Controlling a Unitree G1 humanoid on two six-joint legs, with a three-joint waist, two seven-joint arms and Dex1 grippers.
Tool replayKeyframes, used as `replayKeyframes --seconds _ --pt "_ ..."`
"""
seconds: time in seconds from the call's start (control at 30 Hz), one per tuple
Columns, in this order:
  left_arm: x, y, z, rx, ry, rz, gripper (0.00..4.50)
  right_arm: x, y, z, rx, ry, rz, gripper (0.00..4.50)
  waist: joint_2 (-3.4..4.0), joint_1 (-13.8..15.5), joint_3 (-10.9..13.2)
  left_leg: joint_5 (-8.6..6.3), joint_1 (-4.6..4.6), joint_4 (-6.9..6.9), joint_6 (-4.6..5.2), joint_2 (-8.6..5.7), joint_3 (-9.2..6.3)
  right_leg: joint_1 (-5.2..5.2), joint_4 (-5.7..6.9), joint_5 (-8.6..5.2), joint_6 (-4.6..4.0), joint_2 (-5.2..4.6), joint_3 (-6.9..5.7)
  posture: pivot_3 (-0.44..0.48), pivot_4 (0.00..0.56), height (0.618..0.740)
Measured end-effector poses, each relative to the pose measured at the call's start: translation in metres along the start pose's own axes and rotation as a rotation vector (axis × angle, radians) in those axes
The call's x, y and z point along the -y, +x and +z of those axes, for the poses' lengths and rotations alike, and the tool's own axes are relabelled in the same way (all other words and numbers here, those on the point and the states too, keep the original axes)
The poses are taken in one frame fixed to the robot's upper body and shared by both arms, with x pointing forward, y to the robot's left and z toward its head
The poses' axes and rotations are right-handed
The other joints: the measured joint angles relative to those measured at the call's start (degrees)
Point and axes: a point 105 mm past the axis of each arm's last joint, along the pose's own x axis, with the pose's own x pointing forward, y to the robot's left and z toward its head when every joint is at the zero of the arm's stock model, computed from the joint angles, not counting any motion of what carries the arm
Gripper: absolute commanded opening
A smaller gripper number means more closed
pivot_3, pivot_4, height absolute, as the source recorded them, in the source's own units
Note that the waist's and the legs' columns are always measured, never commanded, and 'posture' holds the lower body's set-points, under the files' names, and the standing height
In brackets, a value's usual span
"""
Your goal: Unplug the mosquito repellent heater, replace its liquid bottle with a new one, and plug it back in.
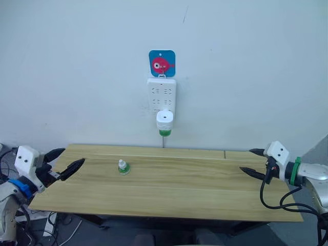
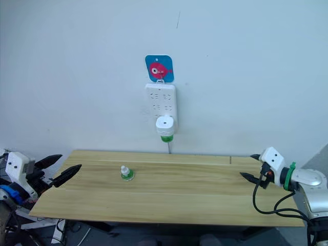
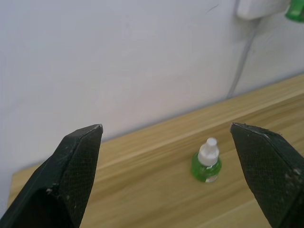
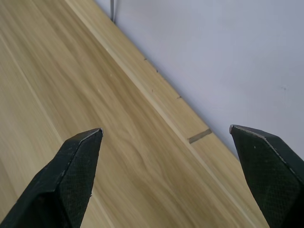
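The white mosquito repellent heater (image 1: 165, 120) is plugged into the bottom of a white power strip (image 1: 161, 95) on the wall, with a green liquid bottle (image 1: 165, 132) hanging under it. A second small green liquid bottle with a white cap (image 1: 123, 167) stands upright on the wooden table (image 1: 205, 189), left of centre; the left wrist view has this bottle (image 3: 206, 164) between the spread fingers. My left gripper (image 1: 68, 160) hovers open at the table's left end. My right gripper (image 1: 254, 162) is open over the right end, holding nothing.
A blue card with a pink fish (image 1: 162, 63) hangs above the power strip. A grey cord (image 1: 163, 141) runs down the wall behind the table. Black cables (image 1: 277, 202) dangle from my right arm past the table's right front corner.
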Motion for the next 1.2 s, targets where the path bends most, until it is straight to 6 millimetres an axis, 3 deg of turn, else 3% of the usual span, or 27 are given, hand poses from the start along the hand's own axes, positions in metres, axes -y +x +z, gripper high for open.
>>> replayKeyframes --seconds 0.23,0.5,0.8,1.2 --pt "0.042 0.051 0.062 0.118 0.017 -0.200 4.50 -0.028 -0.002 0.050 0.122 -0.041 0.036 4.47 0.30 -1.4 0.5 0.00 0.00 0.02 0.00 -0.01 -0.17 0.07 0.01 -0.02 0.05 0.07 -0.03 -0.083 0.074 0.724" --pt "0.044 0.085 0.093 0.156 0.033 -0.229 4.50 -0.060 0.008 0.107 0.234 -0.014 0.014 4.47 0.46 -5.6 1.9 0.00 -0.07 0.03 0.00 -0.01 -0.30 0.09 0.00 -0.01 0.07 0.13 -0.04 -0.148 0.110 0.724" --pt "0.036 0.109 0.079 0.141 -0.011 -0.211 4.50 -0.070 0.019 0.136 0.243 0.005 -0.055 4.47 0.35 -7.6 3.1 0.00 -0.31 0.01 0.00 -0.01 -0.59 -0.03 -0.03 0.00 0.08 0.14 -0.26 -0.169 0.115 0.724" --pt "0.024 0.129 0.086 0.161 0.011 -0.227 4.50 -0.080 0.025 0.139 0.242 0.019 -0.031 4.47 0.19 -8.2 3.5 0.01 -0.53 0.03 0.00 -0.02 -0.77 -0.08 -0.09 -0.01 0.09 0.13 -0.46 -0.178 0.108 0.724"
